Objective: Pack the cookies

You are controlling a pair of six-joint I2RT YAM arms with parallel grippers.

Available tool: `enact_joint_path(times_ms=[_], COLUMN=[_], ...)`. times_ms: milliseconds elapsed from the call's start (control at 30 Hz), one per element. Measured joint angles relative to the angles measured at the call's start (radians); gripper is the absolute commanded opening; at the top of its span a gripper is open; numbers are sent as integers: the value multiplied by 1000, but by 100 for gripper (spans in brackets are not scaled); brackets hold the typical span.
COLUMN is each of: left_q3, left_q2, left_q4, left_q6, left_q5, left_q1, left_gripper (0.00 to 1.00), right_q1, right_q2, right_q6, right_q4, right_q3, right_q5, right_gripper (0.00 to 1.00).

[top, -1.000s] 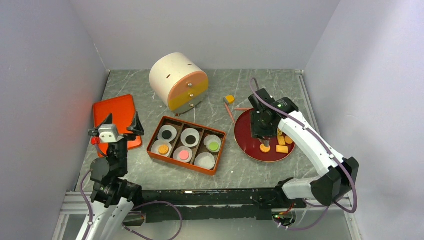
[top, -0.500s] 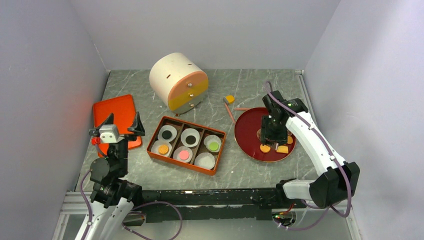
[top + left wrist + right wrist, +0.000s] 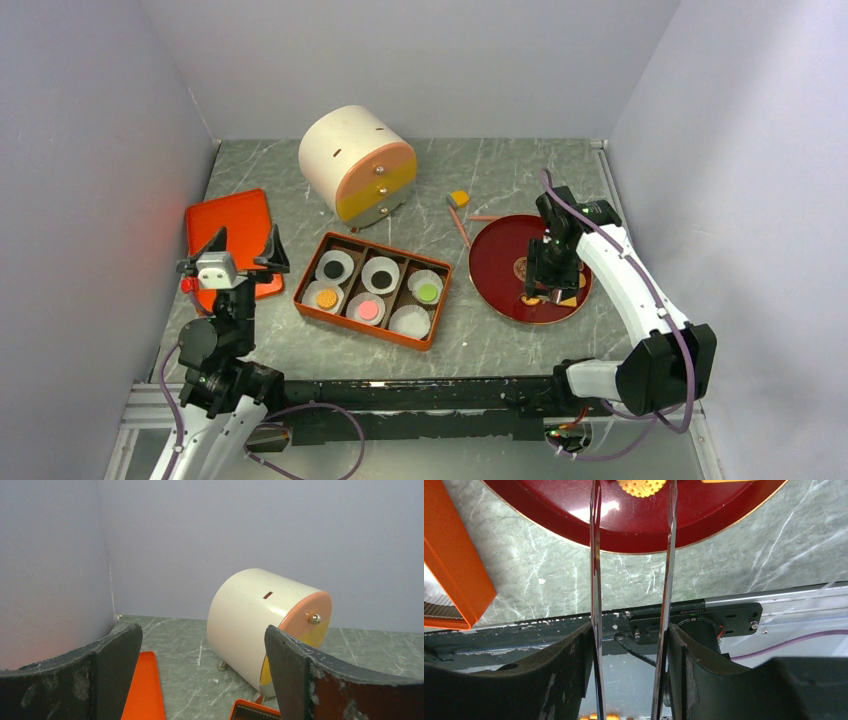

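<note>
Orange and yellow cookies (image 3: 567,299) lie on the dark red plate (image 3: 495,270). My right gripper (image 3: 549,283) hovers over them, part open, holding thin metal tongs (image 3: 669,555). The blades stand apart, and their tips straddle a round orange cookie (image 3: 641,486) on the plate (image 3: 634,525). The orange box (image 3: 372,290) holds white paper cups with black (image 3: 333,268), green (image 3: 427,291), orange and pink cookies. My left gripper (image 3: 243,250) is raised at the near left, open and empty (image 3: 202,645).
A white cylinder with an orange-yellow front (image 3: 357,165) stands at the back, also seen in the left wrist view (image 3: 260,625). An orange lid (image 3: 228,225) lies at the left. A small orange piece (image 3: 459,198) and a pink stick (image 3: 461,228) lie behind the plate.
My right gripper has moved right and nearer across the plate and now covers some of the cookies. The left arm has not moved.
</note>
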Motion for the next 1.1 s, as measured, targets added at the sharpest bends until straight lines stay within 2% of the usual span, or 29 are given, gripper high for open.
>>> enact_joint_path(times_ms=[400,767,900,1100], left_q3=[0,0,0,0], left_q2=[-8,-18,-20,-19], left_q4=[0,0,0,0], left_q6=[3,5,8,8], left_q5=[0,-1,-1,0], left_q1=[-3,-7,-7,-7], left_gripper=[97,97,97,97], right_q1=[-5,-5,-5,4], right_q2=[19,50,63,82], right_q6=[-11,-37,-64,-111], right_q4=[3,2,8,11], right_q3=[-8,-5,18,128], right_q5=[-5,-29,-54,-101], right_gripper=[50,36,31,28])
